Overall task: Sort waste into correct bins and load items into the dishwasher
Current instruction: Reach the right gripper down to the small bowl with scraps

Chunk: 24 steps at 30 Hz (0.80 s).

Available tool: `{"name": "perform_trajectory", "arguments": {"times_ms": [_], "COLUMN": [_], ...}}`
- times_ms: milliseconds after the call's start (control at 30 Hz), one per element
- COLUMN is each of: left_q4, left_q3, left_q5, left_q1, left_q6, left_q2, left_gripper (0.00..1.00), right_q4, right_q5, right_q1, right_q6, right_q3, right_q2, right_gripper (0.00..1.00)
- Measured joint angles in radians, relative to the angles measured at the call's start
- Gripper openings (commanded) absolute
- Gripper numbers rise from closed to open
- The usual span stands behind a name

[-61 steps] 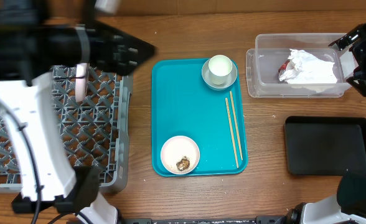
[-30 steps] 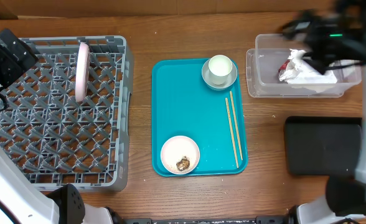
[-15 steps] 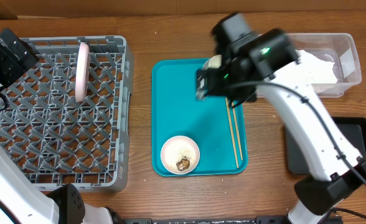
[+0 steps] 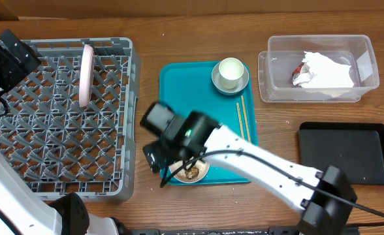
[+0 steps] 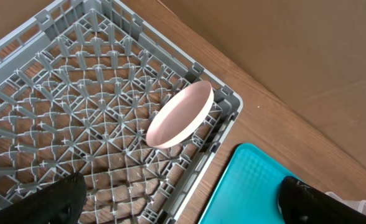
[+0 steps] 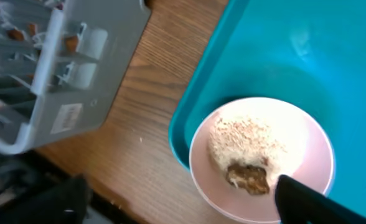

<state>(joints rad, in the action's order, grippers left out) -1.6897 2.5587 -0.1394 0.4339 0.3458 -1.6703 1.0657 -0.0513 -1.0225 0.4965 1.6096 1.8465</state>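
A small bowl (image 6: 201, 155) with white rice (image 6: 251, 137) and a brown food scrap (image 6: 248, 177) sits at the teal tray's (image 4: 192, 104) front left. My right gripper (image 6: 183, 205) hangs open low over it, one finger (image 6: 314, 202) above the bowl's edge and the other out over the wood. The bowl (image 4: 202, 172) is mostly hidden under my right gripper (image 4: 176, 166) from overhead. The pale plate (image 4: 86, 75) stands on edge in the grey rack (image 4: 128, 117). My left gripper (image 5: 186, 202) is open and empty above the rack's (image 5: 77, 93) corner.
A white cup (image 4: 231, 70) sits on a grey-green saucer (image 4: 217, 83) at the tray's back. Chopsticks (image 4: 242, 114) lie along its right side. The clear tub (image 4: 270, 85) holds a napkin (image 4: 326, 72) and red wrapper (image 4: 301, 70). A black tray (image 4: 345, 153) lies front right.
My right arm has swung from the clear tub across the teal tray down to the bowl at its front left. The left arm has pulled back from over the rack and now holds still.
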Motion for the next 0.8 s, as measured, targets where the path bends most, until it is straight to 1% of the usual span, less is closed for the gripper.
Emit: {"name": "perform_trajectory", "arguments": {"times_ms": [200,267,433,533,733,800], "left_q4": [-0.001,-0.001,-0.001,-0.001,-0.001,-0.001], "left_q3": [0.000,0.000,0.000,0.000,0.000,0.000], "left_q5": [0.000,0.000,0.000,0.000,0.000,0.000], "left_q1": [0.000,0.000,0.000,0.000,0.000,0.000], "left_q6": [0.000,0.000,0.000,0.000,0.000,0.000], "left_q2": [0.000,0.000,0.000,0.000,0.000,0.000], "left_gripper": [1.00,1.00,1.00,1.00,1.00,1.00], "right_q4": [-0.200,-0.233,-0.229,-0.237,-0.240,-0.248], "right_q5": [0.051,0.058,0.055,0.041,0.030,0.032], "right_q1": [-0.021,-0.021,-0.026,-0.032,-0.093,-0.114], "right_q6": [0.064,0.080,0.103,0.111,0.114,0.121], "right_q3": [-0.158,-0.194,-0.232,-0.232,-0.232,-0.232], "right_q2": [0.002,0.004,0.038,0.040,0.043,0.059], "right_gripper": [0.77,0.76,0.56,0.53,0.53,0.51]}}
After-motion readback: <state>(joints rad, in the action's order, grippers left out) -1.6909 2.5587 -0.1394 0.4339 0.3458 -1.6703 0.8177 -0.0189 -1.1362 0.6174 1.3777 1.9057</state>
